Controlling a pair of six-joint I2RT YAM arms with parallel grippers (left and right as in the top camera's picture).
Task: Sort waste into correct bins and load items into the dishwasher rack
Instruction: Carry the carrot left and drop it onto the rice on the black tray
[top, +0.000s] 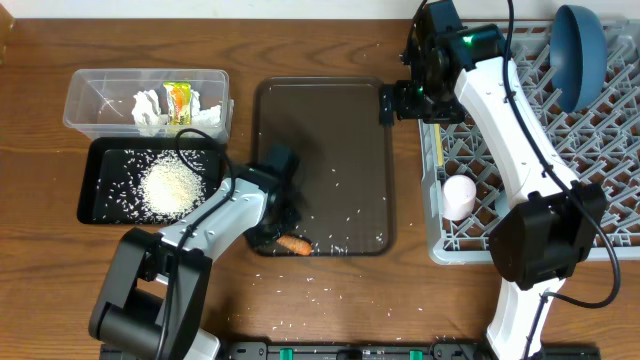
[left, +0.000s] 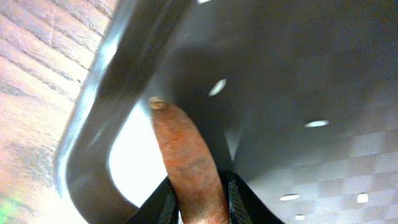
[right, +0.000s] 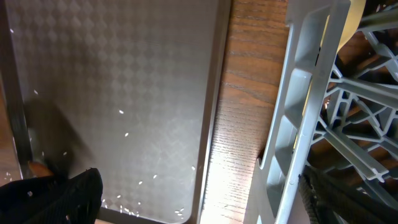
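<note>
My left gripper (top: 276, 226) is shut on the orange carrot (top: 293, 243) at the front left corner of the brown serving tray (top: 330, 130). In the left wrist view the carrot (left: 186, 155) sticks out between my two fingers (left: 198, 200). My right gripper (top: 400, 100) is open and empty, hovering between the serving tray and the grey dishwasher rack (top: 436, 250). The clear tub (top: 90, 95) holds white tissues (top: 150, 108) and the yellow-green wrapper (top: 178, 100). The black tray (top: 100, 165) holds a pile of rice (top: 172, 188). The dark blue plate (top: 580, 50) and the white-pink cup (top: 459, 196) are in the rack.
Loose rice grains lie on the serving tray (top: 350, 215) and on the wooden table in front of it (top: 300, 290). The right wrist view shows the tray (right: 124, 74), a strip of table and the rack's wall (right: 298, 112), with my open fingers (right: 193, 199) at the bottom.
</note>
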